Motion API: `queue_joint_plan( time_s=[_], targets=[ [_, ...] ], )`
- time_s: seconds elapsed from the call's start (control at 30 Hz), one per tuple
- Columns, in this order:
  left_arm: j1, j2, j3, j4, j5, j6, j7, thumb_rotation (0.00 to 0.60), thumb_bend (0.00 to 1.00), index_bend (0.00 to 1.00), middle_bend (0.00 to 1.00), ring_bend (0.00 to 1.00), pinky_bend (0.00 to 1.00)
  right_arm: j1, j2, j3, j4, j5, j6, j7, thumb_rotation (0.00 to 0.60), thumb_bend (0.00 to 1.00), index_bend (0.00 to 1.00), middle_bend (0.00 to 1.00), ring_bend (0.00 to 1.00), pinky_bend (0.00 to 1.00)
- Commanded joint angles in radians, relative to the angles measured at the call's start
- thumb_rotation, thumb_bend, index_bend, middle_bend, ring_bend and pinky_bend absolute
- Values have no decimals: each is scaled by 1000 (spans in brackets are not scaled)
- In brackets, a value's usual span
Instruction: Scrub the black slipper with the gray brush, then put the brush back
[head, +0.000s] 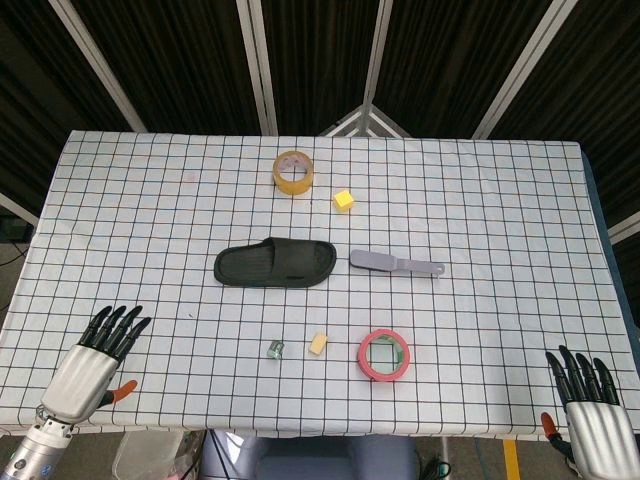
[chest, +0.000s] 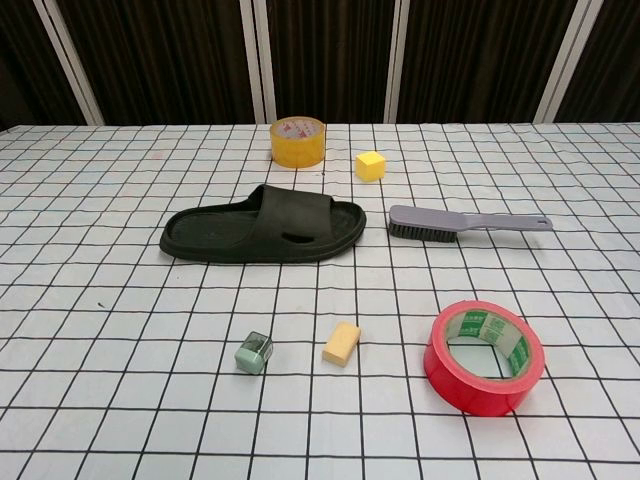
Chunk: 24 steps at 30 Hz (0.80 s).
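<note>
Black-fingered left hand (head: 100, 352) and right hand (head: 590, 405) rest released, fingers spread (holding nothing), at the counter's (head: 150, 200) near corners, well apart from the gray brush (head: 395, 263).

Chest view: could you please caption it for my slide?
Black rubber slipper beside gray plastic brush, both untouched on checkered tablecloth.

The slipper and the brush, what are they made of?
The slipper looks like soft rubber or foam: matte black, one molded piece with ridges on the sole. The brush seems to be gray plastic, smooth along its thin handle, with short dark bristles underneath that could be nylon. I can't be sure from looks alone.
</note>
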Motion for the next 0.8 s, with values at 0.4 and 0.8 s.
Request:
queue_joint_plan(
  time_s=[0.4, 0.8],
  targets=[
    [7, -6, -5, 13, -14, 12, 0, 583, 116, 0, 0, 0, 61, 45, -28, 22, -10, -46, -27, -2, 600, 395, 0, 0, 0, 40],
    [16, -20, -40, 34, -30, 66, -10, 590, 116, 0, 0, 0, 66, 295, -111, 224, -89, 187, -338, -181, 600, 395, 31, 125, 66, 62]
  ],
)
